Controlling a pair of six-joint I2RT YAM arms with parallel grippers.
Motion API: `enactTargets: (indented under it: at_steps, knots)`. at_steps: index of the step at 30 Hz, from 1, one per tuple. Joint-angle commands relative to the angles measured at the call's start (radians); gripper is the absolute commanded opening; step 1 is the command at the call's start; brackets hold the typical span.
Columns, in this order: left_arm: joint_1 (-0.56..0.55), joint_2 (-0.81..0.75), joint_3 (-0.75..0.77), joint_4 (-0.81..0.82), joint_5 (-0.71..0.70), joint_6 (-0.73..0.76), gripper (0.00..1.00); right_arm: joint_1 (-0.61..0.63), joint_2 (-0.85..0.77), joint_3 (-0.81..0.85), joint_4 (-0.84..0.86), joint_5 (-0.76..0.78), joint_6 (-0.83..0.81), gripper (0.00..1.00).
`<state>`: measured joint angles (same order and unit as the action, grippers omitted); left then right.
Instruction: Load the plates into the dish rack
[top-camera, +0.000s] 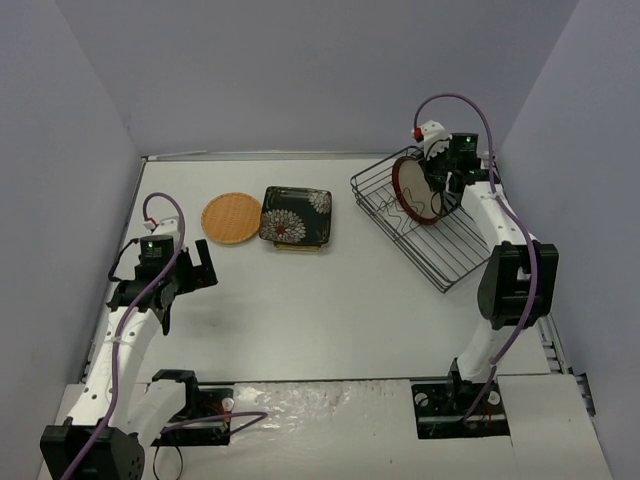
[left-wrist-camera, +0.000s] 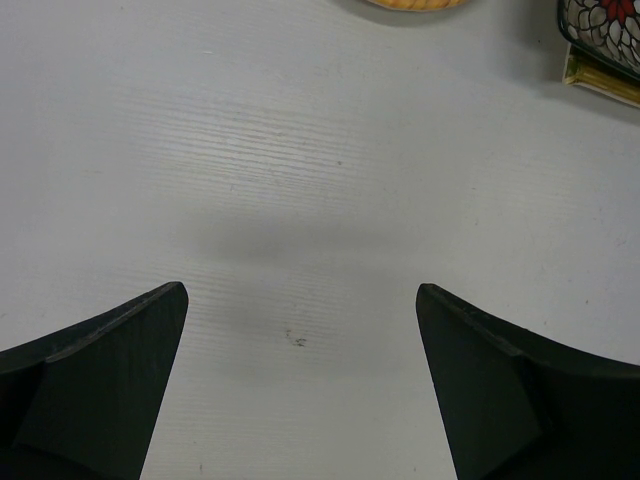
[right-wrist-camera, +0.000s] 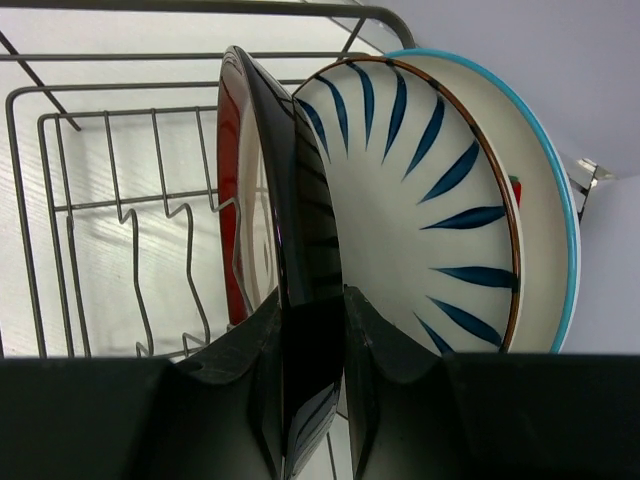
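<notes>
My right gripper (top-camera: 438, 180) (right-wrist-camera: 311, 305) is shut on the rim of the red-rimmed cream plate (top-camera: 413, 190) (right-wrist-camera: 232, 190). It holds the plate upright on edge inside the dark wire dish rack (top-camera: 432, 240) (right-wrist-camera: 60, 200). Right behind it stand the white plate with dark radial stripes (right-wrist-camera: 420, 190) and a blue-edged white plate (right-wrist-camera: 555, 190), both in the rack. The orange round plate (top-camera: 232, 217) and the black floral square plate (top-camera: 296, 213) lie on the table, the floral one on top of the yellow square plate (top-camera: 296, 247). My left gripper (top-camera: 198, 268) (left-wrist-camera: 300, 300) is open and empty over bare table.
The rack sits at an angle at the far right, near the purple side wall. Zigzag divider wires (right-wrist-camera: 150, 260) fill the rack floor to the left of the held plate. In the left wrist view the floral plate's corner (left-wrist-camera: 610, 25) and the orange plate's edge (left-wrist-camera: 415, 4) show at the top.
</notes>
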<state>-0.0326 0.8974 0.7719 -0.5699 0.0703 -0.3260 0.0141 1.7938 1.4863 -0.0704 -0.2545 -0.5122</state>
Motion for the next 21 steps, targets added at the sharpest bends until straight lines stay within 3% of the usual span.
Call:
enactTargets:
  at_steps: [1,7,12,17,21]
  knots:
    - [0.002,-0.005,0.050,0.059,0.018,0.006,0.97,-0.010,-0.050,0.016,0.185,-0.035,0.039,0.15]
    - [-0.001,-0.006,0.044,0.074,0.092,-0.037,0.97,-0.010,-0.111,0.011,0.185,-0.027,0.077,0.61]
    - [-0.014,0.020,0.063,0.134,0.135,-0.137,0.97,-0.010,-0.221,0.002,0.181,-0.003,0.115,0.84]
    - [-0.067,0.119,0.138,0.197,0.110,-0.225,0.97,-0.010,-0.386,-0.031,0.173,-0.003,0.188,0.97]
    - [-0.131,0.229,0.205,0.252,0.062,-0.276,0.97,-0.010,-0.518,-0.078,0.186,-0.045,0.332,1.00]
